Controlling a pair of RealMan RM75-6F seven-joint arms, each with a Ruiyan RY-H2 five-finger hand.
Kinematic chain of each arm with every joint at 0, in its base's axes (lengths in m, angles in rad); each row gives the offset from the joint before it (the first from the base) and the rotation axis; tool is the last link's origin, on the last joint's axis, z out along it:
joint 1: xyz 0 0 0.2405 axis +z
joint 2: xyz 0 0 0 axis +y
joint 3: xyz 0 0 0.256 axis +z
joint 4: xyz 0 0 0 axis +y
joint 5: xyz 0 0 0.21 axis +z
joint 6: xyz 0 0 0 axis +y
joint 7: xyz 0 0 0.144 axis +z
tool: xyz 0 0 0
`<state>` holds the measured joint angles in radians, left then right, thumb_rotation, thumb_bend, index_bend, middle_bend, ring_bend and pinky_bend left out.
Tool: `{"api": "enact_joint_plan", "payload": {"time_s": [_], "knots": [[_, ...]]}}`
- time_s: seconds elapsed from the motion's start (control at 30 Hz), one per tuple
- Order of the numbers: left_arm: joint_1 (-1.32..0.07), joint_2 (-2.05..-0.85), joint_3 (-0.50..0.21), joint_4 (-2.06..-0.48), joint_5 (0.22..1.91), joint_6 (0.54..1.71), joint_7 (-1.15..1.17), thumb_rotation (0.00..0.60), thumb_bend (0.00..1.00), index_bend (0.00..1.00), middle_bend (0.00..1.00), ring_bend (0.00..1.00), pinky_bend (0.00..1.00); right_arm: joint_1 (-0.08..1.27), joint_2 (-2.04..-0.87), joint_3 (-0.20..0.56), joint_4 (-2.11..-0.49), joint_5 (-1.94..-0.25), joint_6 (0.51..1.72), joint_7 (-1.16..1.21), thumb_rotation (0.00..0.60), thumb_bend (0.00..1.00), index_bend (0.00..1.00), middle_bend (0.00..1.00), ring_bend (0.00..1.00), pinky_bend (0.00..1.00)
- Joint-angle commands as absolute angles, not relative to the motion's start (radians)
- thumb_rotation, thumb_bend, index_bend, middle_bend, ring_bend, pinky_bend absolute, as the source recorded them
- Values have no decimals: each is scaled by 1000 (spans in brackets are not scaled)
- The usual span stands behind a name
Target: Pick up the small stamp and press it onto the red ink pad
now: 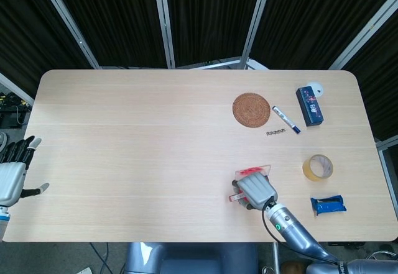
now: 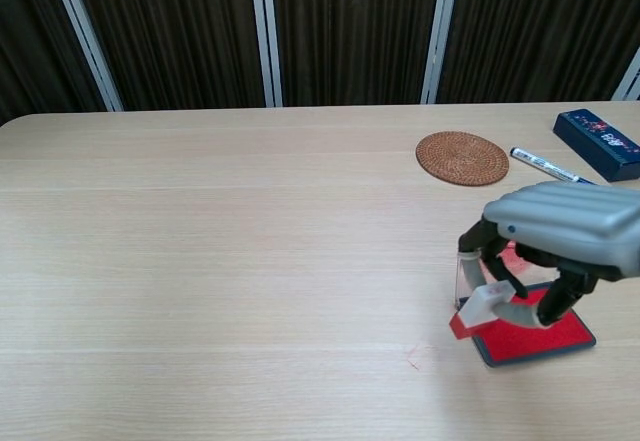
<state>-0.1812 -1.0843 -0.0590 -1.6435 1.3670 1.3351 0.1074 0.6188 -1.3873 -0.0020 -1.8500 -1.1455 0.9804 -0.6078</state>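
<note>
Two of my robot hands showed: my right robot hand (image 2: pixel 555 246) at the lower right of the chest view pinched the small stamp (image 2: pixel 481 308) between its fingers, tilted, its red-stained face at the left edge of the red ink pad (image 2: pixel 535 333), just above the surface (image 2: pixel 220 261). The pad's clear lid (image 2: pixel 466 273) stood upright behind the stamp. My left robot hand (image 1: pixel 13 174) sat at the far left edge of the head view, holding nothing, fingers apart. Toward the upper right lay a woven coaster (image 2: pixel 462 157), a marker (image 2: pixel 545 166) and a blue box (image 2: pixel 598 143); the head view added a tape roll (image 1: pixel 318 167).
</note>
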Motion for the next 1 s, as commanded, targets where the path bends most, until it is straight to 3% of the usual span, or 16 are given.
{"api": "enact_joint_plan", "payload": {"time_s": [0.03, 0.33, 0.83, 1.0], "knots": [[-182, -1085, -60, -1640, 1362, 1332, 107, 600, 0, 0, 0, 0, 0, 638, -1453, -13, -1830, -1139, 975, -665, 600, 579, 595, 650, 937, 1000], [-183, -1084, -63, -1633, 1350, 1324, 101, 600, 0, 0, 0, 0, 0, 654, -1553, -34, -1782, -1118, 978, -742, 600, 579, 595, 650, 938, 1000], [-185, -1079, -61, -1640, 1348, 1318, 101, 600, 0, 0, 0, 0, 0, 646, -1581, -65, -1721, -1128, 982, -743, 600, 578, 579, 638, 938, 1000], [-185, -1079, -61, -1642, 1350, 1317, 102, 600, 0, 0, 0, 0, 0, 651, -1566, -64, -1732, -1106, 963, -731, 600, 412, 488, 536, 937, 1000]]}}
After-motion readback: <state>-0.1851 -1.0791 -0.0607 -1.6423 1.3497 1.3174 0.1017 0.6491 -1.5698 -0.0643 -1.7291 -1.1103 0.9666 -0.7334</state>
